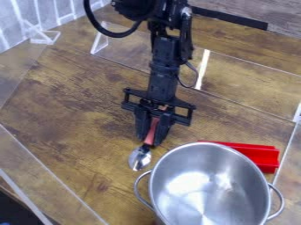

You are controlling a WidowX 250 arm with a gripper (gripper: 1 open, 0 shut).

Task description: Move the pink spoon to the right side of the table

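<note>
The salmon-pink plastic handle of the pink spoon (143,151) is pinched by the black end effector (152,139); its shiny round bowl is rested on the worn wood-grain tabletop (70,97).

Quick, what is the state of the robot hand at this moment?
Hand: its fingers are closed in around the handle of the pink spoon, which lies on the table. A firm grip cannot be told.
</note>
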